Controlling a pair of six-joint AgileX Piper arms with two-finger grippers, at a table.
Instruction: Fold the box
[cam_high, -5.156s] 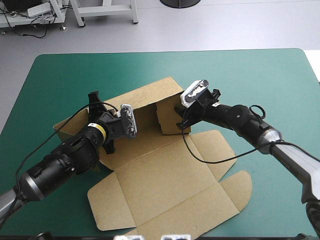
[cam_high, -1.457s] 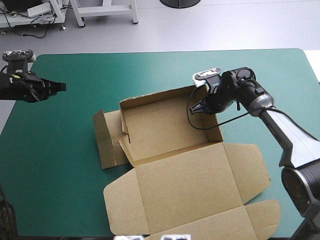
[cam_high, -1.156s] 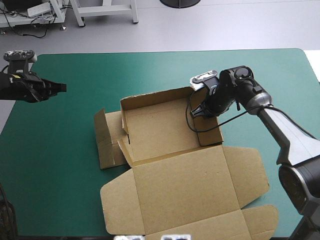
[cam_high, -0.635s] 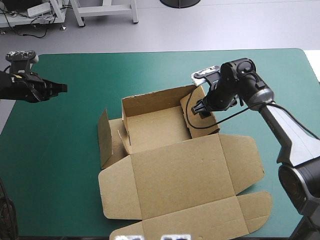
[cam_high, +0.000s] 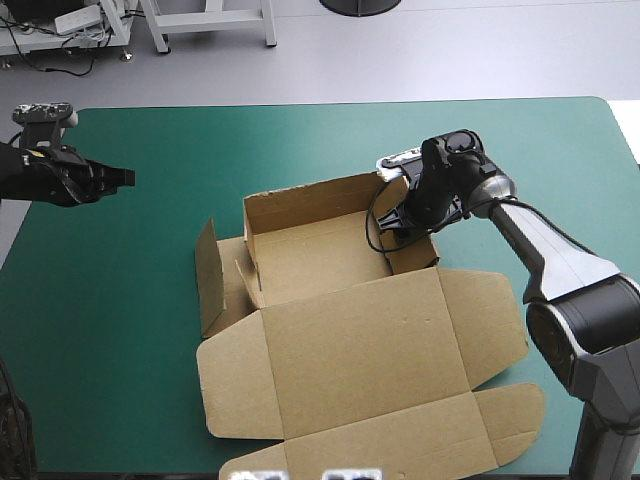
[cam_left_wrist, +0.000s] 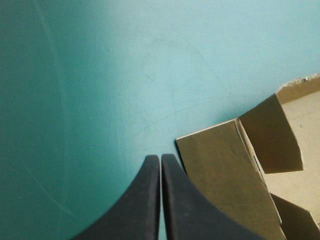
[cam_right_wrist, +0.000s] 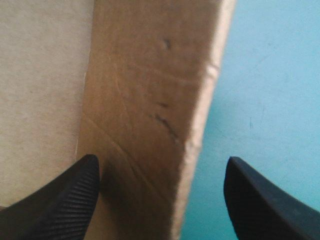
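Now the right jaws stand spread astride the right wall (cam_right_wrist: 150, 100) of the brown box (cam_high: 300, 255). The left jaws are pressed together above the left edge of the teal-green table (cam_high: 120, 330), well apart from the box, which sits mid-table, lid (cam_high: 370, 350) flat toward the near edge.

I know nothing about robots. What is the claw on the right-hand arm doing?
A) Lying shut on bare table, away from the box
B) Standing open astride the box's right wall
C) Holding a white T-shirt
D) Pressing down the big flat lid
B: the right wrist view shows the right claw open, its fingers standing apart on either side of the raised right wall of the box.
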